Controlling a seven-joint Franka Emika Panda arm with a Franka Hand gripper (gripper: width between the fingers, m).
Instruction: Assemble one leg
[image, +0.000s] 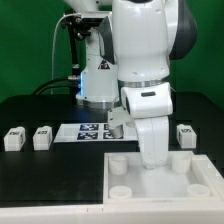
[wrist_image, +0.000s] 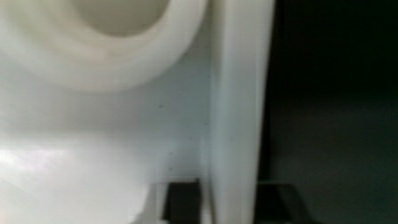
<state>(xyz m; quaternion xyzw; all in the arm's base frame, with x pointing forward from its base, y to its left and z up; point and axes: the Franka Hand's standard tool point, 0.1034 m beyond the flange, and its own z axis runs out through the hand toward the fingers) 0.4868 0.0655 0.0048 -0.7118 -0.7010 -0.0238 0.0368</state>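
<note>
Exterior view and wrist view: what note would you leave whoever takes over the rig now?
Gripper low over the panel by a corner socket; open or shut cannot be told.
Loose on the table: outer leg and inner leg at the exterior view's left, third leg at its right. No fourth leg shows.
Done: no leg visibly seated.
Left: seat one leg in a socket.

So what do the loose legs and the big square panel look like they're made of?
Legs: probably white plastic with a dull finish, judging by the uniform colour and soft edges.
Panel: also looks like moulded white plastic, smooth with a slight sheen. Its round raised sockets suggest moulding.
Looks alone can't confirm either.
</note>
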